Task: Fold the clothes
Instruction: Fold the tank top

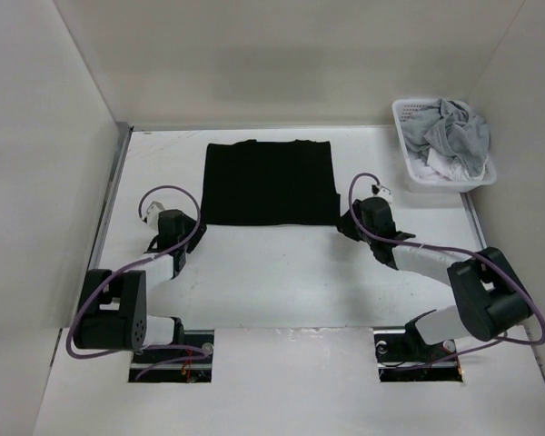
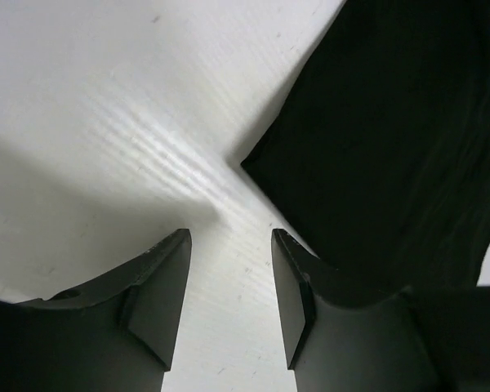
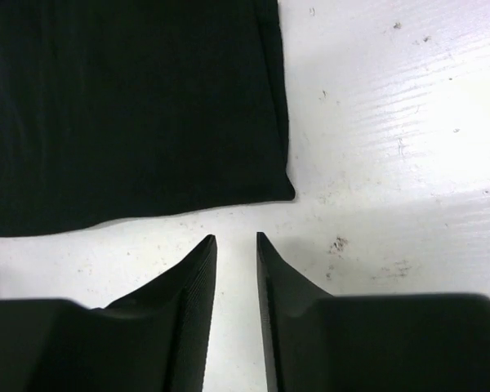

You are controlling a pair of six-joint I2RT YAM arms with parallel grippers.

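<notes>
The clothes [image 1: 271, 183], one plain black garment, lie flat as a neat rectangle at the middle back of the white table [image 1: 282, 272]. My left gripper [image 1: 196, 224] sits at its near left corner, open, with only bare table between the fingers; the left wrist view shows that cloth corner [image 2: 376, 139] just ahead and to the right of the gripper [image 2: 230, 238]. My right gripper [image 1: 345, 222] sits at the near right corner, also open and empty. In the right wrist view the cloth's corner [image 3: 131, 106] lies just beyond the gripper [image 3: 235, 238].
A white basket [image 1: 405, 145] with grey and white cloths [image 1: 452, 136] stands at the back right. White walls enclose the table on the left, back and right. Purple cables loop over both arms.
</notes>
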